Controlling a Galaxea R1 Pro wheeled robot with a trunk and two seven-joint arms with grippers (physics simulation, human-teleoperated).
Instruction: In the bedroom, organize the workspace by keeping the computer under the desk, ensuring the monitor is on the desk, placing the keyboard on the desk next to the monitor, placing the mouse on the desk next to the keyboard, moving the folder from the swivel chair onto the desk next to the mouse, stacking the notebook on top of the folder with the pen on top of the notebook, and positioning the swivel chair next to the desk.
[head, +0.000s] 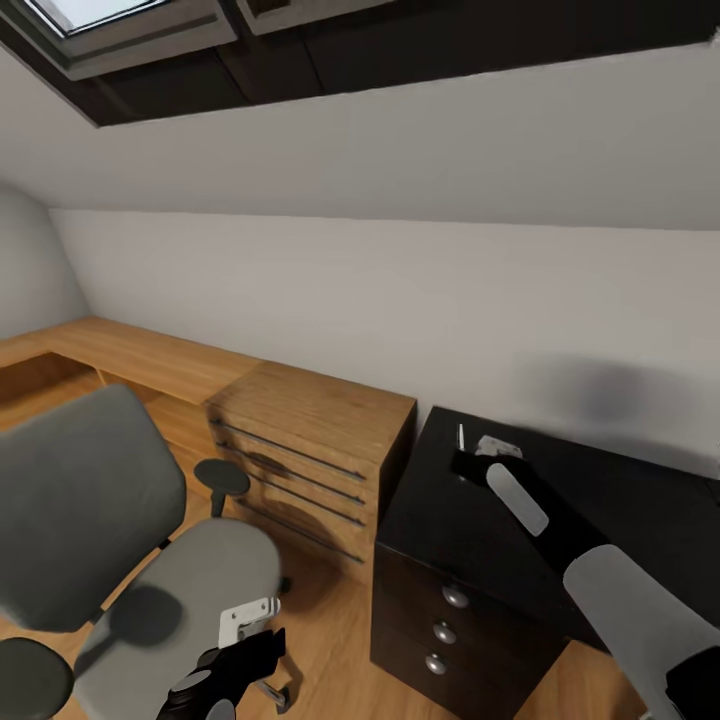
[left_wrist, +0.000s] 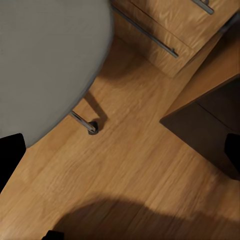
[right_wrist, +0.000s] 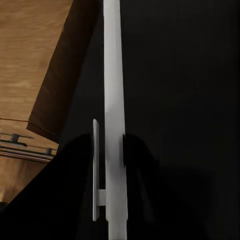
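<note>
Right wrist view shows my right gripper (right_wrist: 111, 165) pinched shut on the pen (right_wrist: 114, 75). It is held over the black desk (right_wrist: 190, 100), and its long side points straight out from the fingers. I think it is light and slim, so a hold nearer the middle seems safer. My left gripper (head: 247, 622) hangs open by the swivel chair (head: 200, 570), holding nothing.

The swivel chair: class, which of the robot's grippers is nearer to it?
Left. The left gripper hangs at the front edge of the swivel chair seat; the right gripper is over the desk, beyond the chair.
</note>
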